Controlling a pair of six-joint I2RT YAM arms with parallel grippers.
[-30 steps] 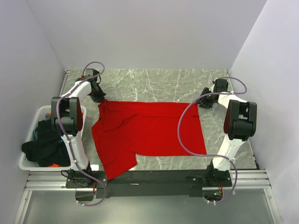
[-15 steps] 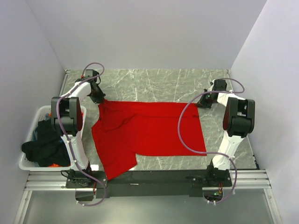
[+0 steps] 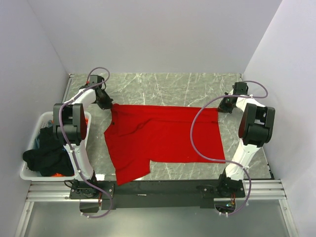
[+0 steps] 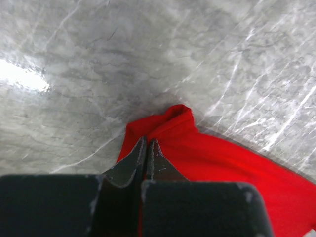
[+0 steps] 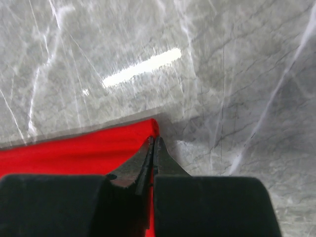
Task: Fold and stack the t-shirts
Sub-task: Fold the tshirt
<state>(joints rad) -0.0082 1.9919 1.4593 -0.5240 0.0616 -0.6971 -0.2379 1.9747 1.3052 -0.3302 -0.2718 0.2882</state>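
Observation:
The red t-shirt lies spread across the grey marble table, a sleeve hanging toward the near edge. My left gripper is shut on its far left corner; in the left wrist view the gripper pinches red cloth. My right gripper is shut on the far right corner; in the right wrist view the gripper pinches the red edge. Black t-shirts lie bunched in the white basket at the left.
The basket stands on the table's left end beside the left arm. White walls close in the back and both sides. A black rail runs along the near edge, under the hanging sleeve.
The right gripper has moved to the right with the shirt's far right corner, and the whole red shirt has slid right across the table. The right gripper has also moved slightly farther back.

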